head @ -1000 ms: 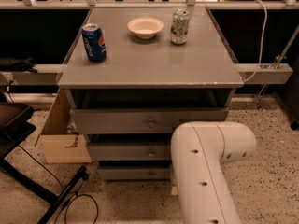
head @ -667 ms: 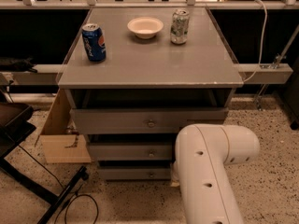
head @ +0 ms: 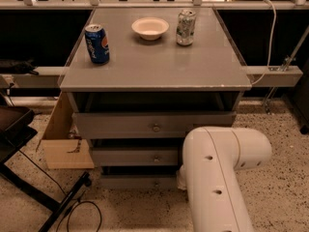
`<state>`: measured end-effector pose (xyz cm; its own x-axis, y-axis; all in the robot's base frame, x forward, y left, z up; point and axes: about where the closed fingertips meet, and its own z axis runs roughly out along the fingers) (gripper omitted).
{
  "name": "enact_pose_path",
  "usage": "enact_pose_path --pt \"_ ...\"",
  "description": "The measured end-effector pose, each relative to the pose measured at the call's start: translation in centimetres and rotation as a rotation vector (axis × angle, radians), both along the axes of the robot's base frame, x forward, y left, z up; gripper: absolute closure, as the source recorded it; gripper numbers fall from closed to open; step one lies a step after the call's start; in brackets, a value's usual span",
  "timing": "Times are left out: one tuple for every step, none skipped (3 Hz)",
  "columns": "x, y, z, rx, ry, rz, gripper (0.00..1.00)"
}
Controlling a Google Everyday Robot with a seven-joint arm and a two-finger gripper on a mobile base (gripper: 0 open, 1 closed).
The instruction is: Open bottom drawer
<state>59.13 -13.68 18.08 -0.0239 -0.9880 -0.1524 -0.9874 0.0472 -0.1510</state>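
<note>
We take the bottom drawer point(head: 135, 181) to be partly open: its slim grey front sits at the foot of the cabinet, close to the floor, and the small round knob point(head: 155, 182) at its centre is in plain sight and untouched. The end effector point(head: 180, 179) is just beside the right end of that drawer, low down and almost wholly hidden behind the big white arm point(head: 217, 178). Only a pale edge of it shows, so we cannot tell whether it is spread or pressed together. It is not on the knob. The step in hand, as we judge it, is the pull to open the drawer. To do it well, we would keep the end effector at the right end of the drawer front. We would keep it low so that it does not catch the middle drawer point(head: 130, 157) directly above, whose like knob is easy to mistake for the right one. We would keep the grip shut and pull straight out along the drawer's run, without lifting or twisting, since a grip at the end slips easily. Higher above the bottom drawer sit the top drawer point(head: 120, 124) and the table point(head: 154, 66), which carries a blue can point(head: 97, 43), a bowl point(head: 150, 28) and a silver can point(head: 185, 27). A jerky pull could shake them. A cardboard box point(head: 63, 144) stands up and to the left of the drawer, and a cable point(head: 82, 211) lies on the floor lower left. Both look clear of the drawer's path.
</note>
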Motion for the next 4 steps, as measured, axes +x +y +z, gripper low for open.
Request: enact_pose_path --pt "0.0 0.0 0.7 0.000 0.000 0.000 1.00" --pt "0.0 0.0 1.3 0.000 0.001 0.000 1.00" --pt "-0.9 -0.5 2.0 0.002 0.017 -0.008 1.00" --pt "-0.9 -0.5 2.2 0.002 0.018 -0.009 1.00"
